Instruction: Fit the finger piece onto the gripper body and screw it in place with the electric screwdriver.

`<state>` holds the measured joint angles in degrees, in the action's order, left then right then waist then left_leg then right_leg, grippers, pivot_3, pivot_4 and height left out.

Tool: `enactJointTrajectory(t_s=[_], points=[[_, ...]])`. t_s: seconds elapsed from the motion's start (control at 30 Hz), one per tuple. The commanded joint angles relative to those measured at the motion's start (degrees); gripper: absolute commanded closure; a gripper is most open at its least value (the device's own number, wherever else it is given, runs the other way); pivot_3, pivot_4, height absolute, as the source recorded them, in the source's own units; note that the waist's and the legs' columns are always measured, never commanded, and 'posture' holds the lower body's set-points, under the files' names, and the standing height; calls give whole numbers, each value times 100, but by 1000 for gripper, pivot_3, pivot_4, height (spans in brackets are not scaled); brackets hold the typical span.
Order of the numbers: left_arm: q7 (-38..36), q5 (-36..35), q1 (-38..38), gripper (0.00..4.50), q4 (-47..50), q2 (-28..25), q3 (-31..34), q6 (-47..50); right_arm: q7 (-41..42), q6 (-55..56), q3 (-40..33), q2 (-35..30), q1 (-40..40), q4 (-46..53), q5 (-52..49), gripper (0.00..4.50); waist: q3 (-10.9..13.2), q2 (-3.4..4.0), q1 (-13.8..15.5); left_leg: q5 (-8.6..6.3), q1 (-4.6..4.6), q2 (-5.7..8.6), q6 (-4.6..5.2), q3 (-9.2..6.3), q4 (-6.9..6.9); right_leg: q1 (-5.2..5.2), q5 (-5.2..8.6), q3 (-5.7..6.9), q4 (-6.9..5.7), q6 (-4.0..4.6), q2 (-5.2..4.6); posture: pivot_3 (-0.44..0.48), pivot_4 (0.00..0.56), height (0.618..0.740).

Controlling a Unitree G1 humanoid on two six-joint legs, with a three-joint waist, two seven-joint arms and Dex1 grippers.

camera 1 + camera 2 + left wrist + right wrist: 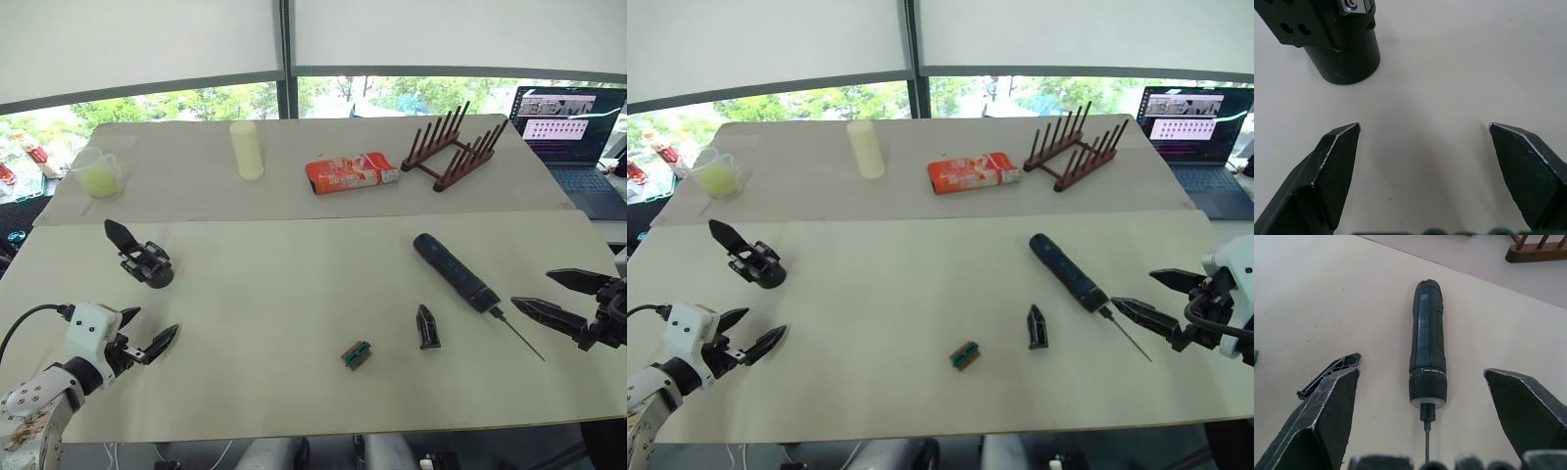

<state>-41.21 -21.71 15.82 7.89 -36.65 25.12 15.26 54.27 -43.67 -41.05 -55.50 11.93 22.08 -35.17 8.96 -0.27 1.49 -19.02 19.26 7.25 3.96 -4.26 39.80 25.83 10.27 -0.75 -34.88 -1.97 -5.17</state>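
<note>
Both claws spread, empty: right claw facing dark navy cylindrical electric screwdriver; left claw near black chunky gripper body; clear plastic cup beyond holding something yellow-green.

White jointed wrists carry black two-fingered tools: left tool, right tool, a black cable looping off the left

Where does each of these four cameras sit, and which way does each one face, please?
Left and right eye views: on the head, facing forward and down over the table; both arms show at the sides.
Left wrist view: along the open left tool, toward the gripper body.
Right wrist view: along the open right tool, toward the screwdriver.
Shared: the head views also show the screwdriver and gripper body.
</note>
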Motion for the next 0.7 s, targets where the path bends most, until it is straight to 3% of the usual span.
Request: enactJointTrajectory(t_s=[0.03,0.33,0.47,0.7], points=[[92,-70,33,32,83,41,191,-14,61,149,-45,-84,-64,35,-12,0,0,0,0,0,0,0,0,0,0,0,0,0,0,0,0,0,150,740],[455,-37,-9,32,-17,359,226,-145,861,264,808,-490,-1138,10,-578,0,1,-4,-76,3,-1,-4,-5,3,3,1,-6,1,-3,7,1,0,150,740],[596,70,-307,32,-297,395,157,-299,1205,341,1375,-482,-1830,170,-1012,0,2,-11,-72,6,-1,-8,-10,0,4,1,-10,7,-3,13,3,0,150,740],[687,285,-1031,32,-1288,266,158,-688,1605,672,1869,-288,-2168,243,-1171,0,0,-26,2,5,5,-2,0,1,9,11,-12,24,2,12,-1,0,150,740]])
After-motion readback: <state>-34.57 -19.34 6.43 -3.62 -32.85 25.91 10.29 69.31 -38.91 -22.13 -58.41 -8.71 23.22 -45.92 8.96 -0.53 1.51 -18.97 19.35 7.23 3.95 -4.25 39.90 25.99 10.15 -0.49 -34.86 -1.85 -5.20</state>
